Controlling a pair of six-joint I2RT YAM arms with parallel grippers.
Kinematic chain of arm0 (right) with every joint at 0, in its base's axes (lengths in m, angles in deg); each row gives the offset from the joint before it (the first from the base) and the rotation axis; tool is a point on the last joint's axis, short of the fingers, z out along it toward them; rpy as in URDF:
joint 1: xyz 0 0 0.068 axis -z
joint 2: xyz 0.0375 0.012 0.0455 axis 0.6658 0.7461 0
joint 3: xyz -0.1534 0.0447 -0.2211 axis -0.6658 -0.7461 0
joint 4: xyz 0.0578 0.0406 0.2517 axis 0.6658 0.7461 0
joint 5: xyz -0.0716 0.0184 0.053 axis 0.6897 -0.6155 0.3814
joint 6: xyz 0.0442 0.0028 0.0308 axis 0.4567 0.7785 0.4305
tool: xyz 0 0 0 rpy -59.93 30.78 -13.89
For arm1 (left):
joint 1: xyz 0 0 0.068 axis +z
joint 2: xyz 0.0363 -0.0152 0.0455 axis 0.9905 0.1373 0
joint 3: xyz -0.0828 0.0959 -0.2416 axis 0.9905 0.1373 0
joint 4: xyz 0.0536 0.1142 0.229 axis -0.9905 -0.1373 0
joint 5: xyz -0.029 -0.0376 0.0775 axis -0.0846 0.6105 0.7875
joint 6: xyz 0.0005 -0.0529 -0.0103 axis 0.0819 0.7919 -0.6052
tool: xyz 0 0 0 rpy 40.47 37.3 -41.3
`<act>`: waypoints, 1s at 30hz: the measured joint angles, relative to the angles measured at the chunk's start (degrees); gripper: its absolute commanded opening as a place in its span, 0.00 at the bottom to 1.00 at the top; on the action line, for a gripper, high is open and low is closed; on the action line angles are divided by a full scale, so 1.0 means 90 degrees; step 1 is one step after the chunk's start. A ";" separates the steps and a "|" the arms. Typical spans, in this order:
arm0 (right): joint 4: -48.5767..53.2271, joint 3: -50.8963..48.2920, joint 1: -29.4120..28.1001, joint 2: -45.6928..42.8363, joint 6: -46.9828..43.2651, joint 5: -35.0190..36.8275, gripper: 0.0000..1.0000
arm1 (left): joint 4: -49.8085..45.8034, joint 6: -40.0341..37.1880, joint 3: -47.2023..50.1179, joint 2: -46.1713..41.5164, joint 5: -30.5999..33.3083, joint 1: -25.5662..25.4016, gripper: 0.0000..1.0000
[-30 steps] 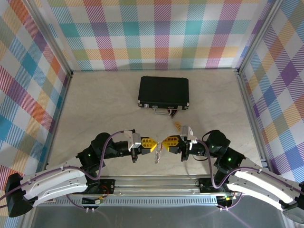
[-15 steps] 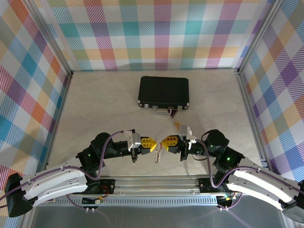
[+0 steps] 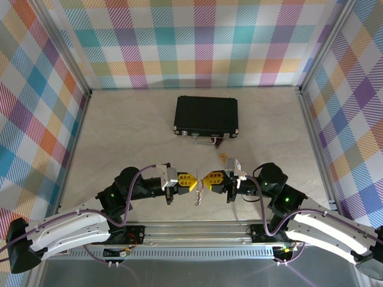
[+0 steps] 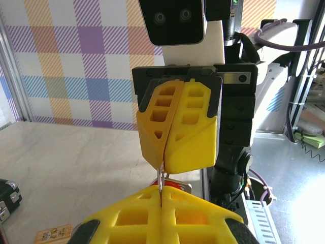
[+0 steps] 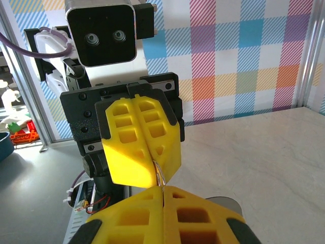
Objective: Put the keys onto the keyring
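The right pincer [image 3: 205,179] is held still facing the left pincer [image 3: 194,181] at 9 o'clock; both are shut on silver metal [image 3: 198,195]; joining seems near

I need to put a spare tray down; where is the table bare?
Bare: the left side between black case and left wall, and the far right corner. Crowded: near centre, where left gripper and right gripper pinch the keyring.

My left gripper [image 3: 193,182] and right gripper [image 3: 207,179] face tip to tip, fingers pressed together — both arms bent inward, elbows out.
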 measured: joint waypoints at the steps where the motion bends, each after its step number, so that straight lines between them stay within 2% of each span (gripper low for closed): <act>1: 0.0002 0.0000 0.0000 0.0000 0.0000 0.0000 0.00 | -0.0024 -0.0017 0.0000 0.0000 0.0007 0.0000 0.00; 30: 0.0015 0.0000 0.0002 0.0083 0.0000 -0.0100 0.00 | -0.0316 -0.0095 -0.0090 0.0046 0.0012 0.0000 0.00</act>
